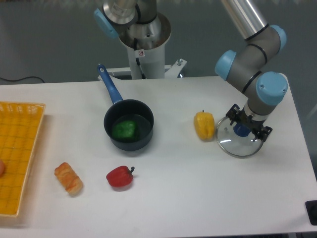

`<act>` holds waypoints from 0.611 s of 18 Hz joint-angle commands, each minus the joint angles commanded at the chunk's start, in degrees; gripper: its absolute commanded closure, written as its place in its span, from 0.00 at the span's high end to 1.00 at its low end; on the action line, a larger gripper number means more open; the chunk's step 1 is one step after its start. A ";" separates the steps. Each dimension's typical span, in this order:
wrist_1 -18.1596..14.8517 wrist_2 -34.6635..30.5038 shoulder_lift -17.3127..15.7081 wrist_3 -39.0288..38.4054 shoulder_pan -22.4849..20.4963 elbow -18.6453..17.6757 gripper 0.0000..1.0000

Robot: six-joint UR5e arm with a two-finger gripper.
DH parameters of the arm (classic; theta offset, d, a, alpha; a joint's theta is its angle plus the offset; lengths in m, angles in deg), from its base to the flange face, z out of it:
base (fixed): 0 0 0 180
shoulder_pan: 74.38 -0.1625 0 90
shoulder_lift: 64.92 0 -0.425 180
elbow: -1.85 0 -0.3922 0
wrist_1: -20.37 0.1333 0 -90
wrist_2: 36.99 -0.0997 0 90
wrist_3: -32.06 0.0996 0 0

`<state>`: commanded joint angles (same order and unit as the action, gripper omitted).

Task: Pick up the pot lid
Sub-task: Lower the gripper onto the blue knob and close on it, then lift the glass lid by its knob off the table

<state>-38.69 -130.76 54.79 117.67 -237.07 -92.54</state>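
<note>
My gripper (253,121) is over the upper right part of the pot lid, its two black fingers spread apart with a gap between them. The lid (238,149) is a round, clear disc with a silver rim, lying on the table at the right. Its blue knob (242,130) shows just below and left of the gap between the fingertips. The gripper covers the lid's upper right edge. Whether the fingertips touch the lid, I cannot tell.
Left of the lid lies a yellow object (203,125). A black pan (141,144) with a blue handle holds something green. Further off are a red pepper (119,177), a brown item (68,179) and a yellow crate (11,166) at the left edge.
</note>
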 joint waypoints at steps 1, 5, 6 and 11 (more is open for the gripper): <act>0.00 -0.35 0.00 0.00 0.09 0.00 0.99; -0.09 -0.45 -0.09 0.00 0.09 0.17 0.77; -0.09 -0.45 -0.09 -0.09 0.09 0.17 0.71; -0.53 -0.53 -0.44 0.00 0.18 0.87 0.60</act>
<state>-39.22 -131.29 54.35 117.67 -236.89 -91.67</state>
